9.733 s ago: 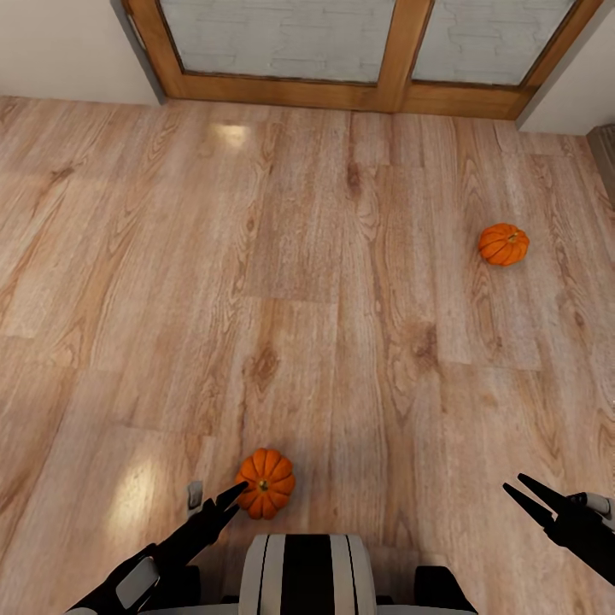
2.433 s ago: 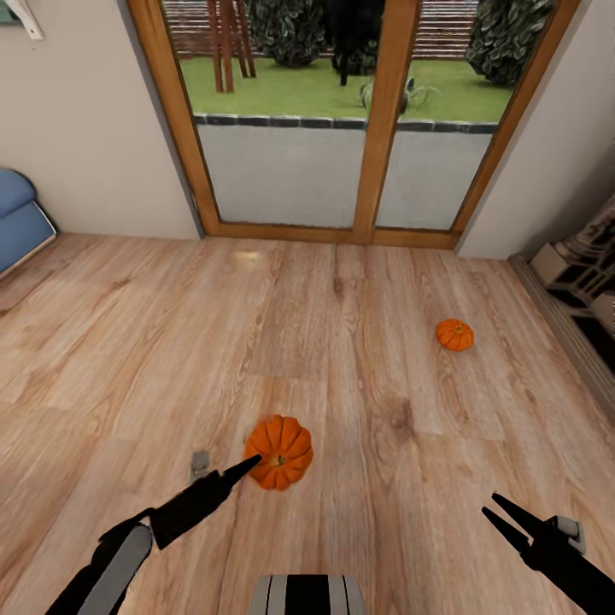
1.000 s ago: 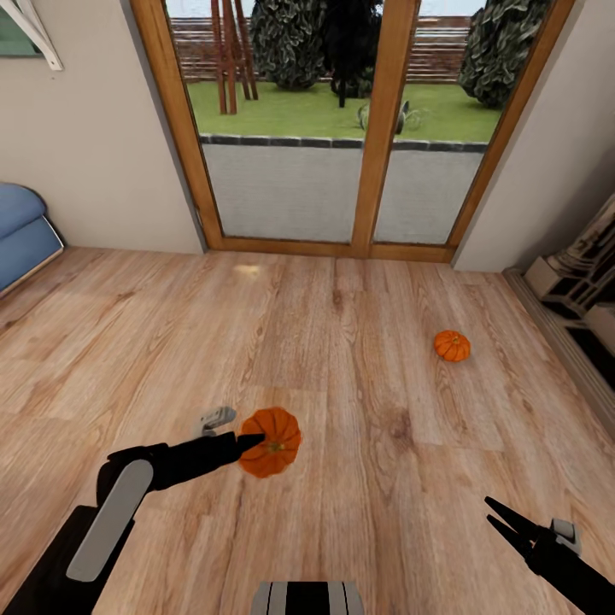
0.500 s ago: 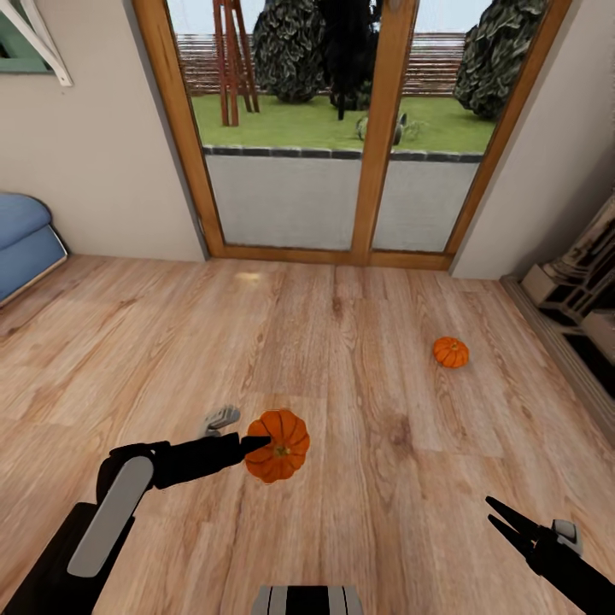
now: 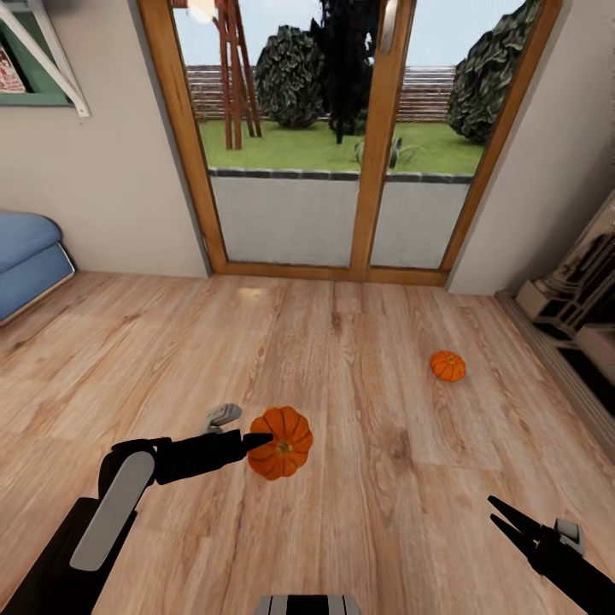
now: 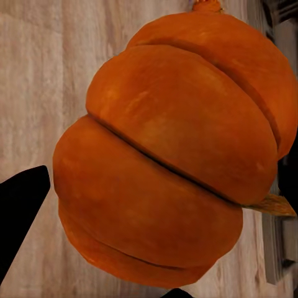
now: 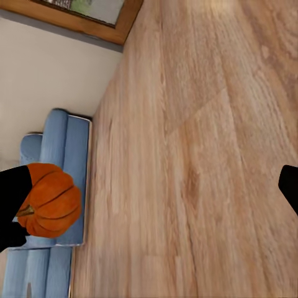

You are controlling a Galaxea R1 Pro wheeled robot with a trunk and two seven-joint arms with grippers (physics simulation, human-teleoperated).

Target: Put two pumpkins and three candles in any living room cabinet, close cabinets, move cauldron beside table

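Observation:
My left gripper (image 5: 263, 442) is shut on one orange ribbed pumpkin (image 5: 282, 442) and holds it a little above the plank floor, ahead of my trunk. Up close in the left wrist view, this pumpkin (image 6: 167, 155) sits between the black fingers. The right wrist view catches the same pumpkin (image 7: 49, 200) in front of the sofa. A second, smaller-looking pumpkin (image 5: 448, 366) lies on the floor further off to the right. My right gripper (image 5: 506, 518) hangs open and empty at the lower right. The candles, cabinet, cauldron and table are out of view.
Wood-framed glass doors (image 5: 367, 171) to a garden close the far side. A blue sofa (image 5: 26, 256) stands at the left wall. A carved stone fireplace (image 5: 581, 290) with a raised hearth runs along the right. Open floor (image 5: 359, 342) lies between.
My left gripper has gone from beside the pumpkin on the floor to shut on it and raised. The head view has risen and tilted up. The right arm has barely moved.

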